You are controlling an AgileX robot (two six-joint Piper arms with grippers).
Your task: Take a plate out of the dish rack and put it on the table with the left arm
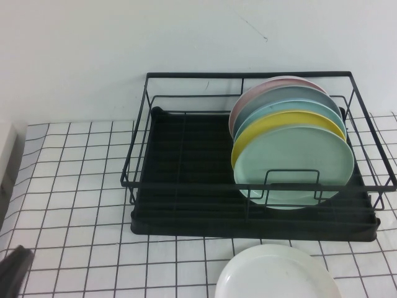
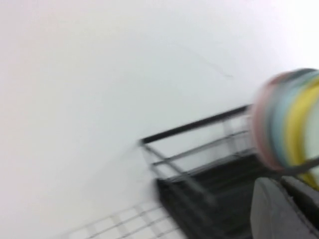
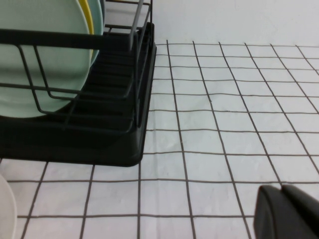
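The white plate (image 1: 277, 274) lies flat on the gridded table (image 1: 74, 186), just in front of the black wire dish rack (image 1: 186, 180); its edge also shows in the right wrist view (image 3: 4, 209). The rack holds upright plates at its right end: mint green (image 1: 298, 167) in front, then yellow (image 1: 279, 121), teal, grey-blue and pink. My left gripper (image 2: 288, 211) is shut and empty, raised off the table to the left of the rack (image 2: 209, 169). A dark part of the left arm (image 1: 13, 272) shows at the table's front left corner. My right gripper (image 3: 289, 211) is shut and empty, low over the cloth, right of the rack (image 3: 99, 124).
A plain white wall (image 1: 124, 49) rises right behind the rack. A pale object (image 1: 5, 155) stands at the table's left edge. Bare cloth lies left of the rack and, in the right wrist view, to its right (image 3: 229, 99).
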